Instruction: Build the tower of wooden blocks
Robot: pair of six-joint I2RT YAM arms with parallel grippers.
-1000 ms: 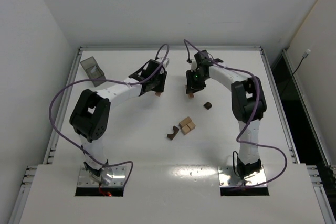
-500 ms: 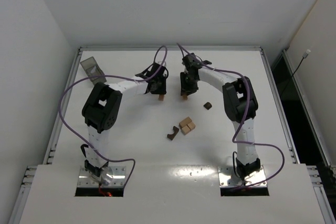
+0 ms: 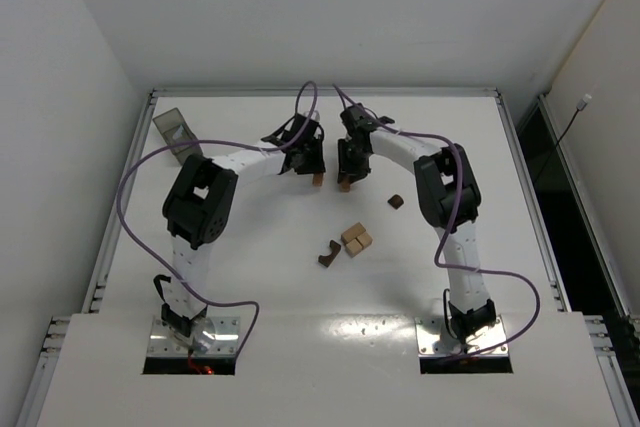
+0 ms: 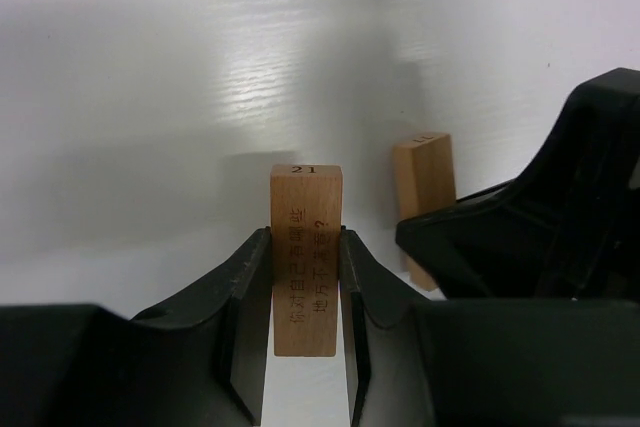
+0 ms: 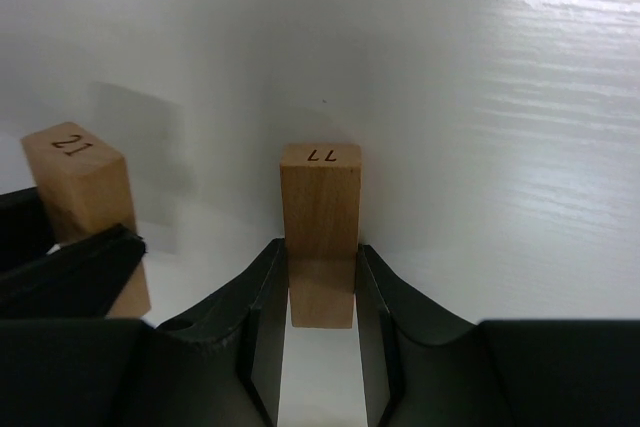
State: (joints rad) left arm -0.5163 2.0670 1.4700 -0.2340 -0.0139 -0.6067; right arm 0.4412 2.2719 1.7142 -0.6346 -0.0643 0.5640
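A white, segmented left robot arm point(image 3: 245, 162) and matching right robot arm point(image 3: 400, 150), with bulky black joint housings point(image 3: 200, 209), looping purple cables point(image 3: 121, 207), and curved matte black plastic fingers point(image 4: 245, 292) at their tips.

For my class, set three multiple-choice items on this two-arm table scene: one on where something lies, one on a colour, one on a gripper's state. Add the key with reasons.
1. Where is the dark tray?
A. far left corner of the table
B. between the grippers
C. by the right arm's base

2. What colour is the arch block?
A. light tan
B. dark brown
C. red

3. What is the left gripper doing?
A. open, empty
B. shut on the arch
C. shut on a light tan block stamped 21

Key: 1 A, seen in the top view; 2 B, dark against the white top; 3 C, the wrist view shows it clamped.
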